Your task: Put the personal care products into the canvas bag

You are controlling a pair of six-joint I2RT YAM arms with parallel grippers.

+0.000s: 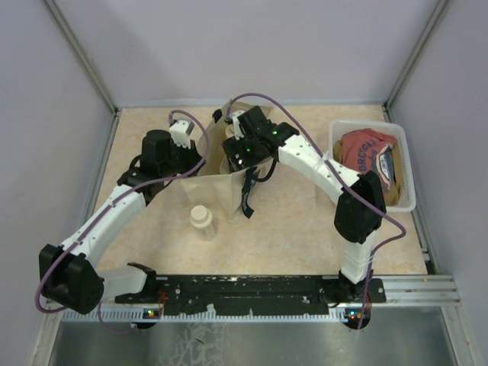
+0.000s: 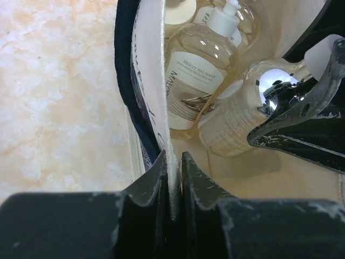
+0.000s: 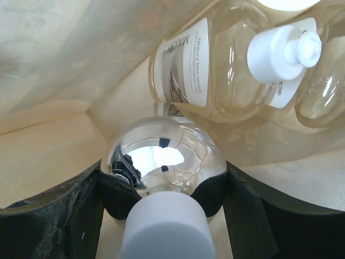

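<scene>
The canvas bag (image 1: pixel 215 191) stands open mid-table, navy strap hanging at its front. My left gripper (image 1: pixel 201 151) is shut on the bag's left rim; in the left wrist view the cloth edge (image 2: pixel 161 97) runs between its fingers (image 2: pixel 172 159). My right gripper (image 1: pixel 239 156) is down inside the bag, shut on the round clear bottle (image 3: pixel 161 156) with white cap, also seen in the left wrist view (image 2: pixel 237 116). Two clear bottles (image 3: pixel 215 65) (image 3: pixel 323 91) lie inside the bag. A cream jar top (image 2: pixel 180 11) shows inside too. Another cream jar (image 1: pixel 203 221) stands on the table in front of the bag.
A white plastic tub (image 1: pixel 409 164) with a red shirt stands at the right edge. Grey walls enclose the table on three sides. The black rail (image 1: pixel 252 293) runs along the near edge between the arm bases.
</scene>
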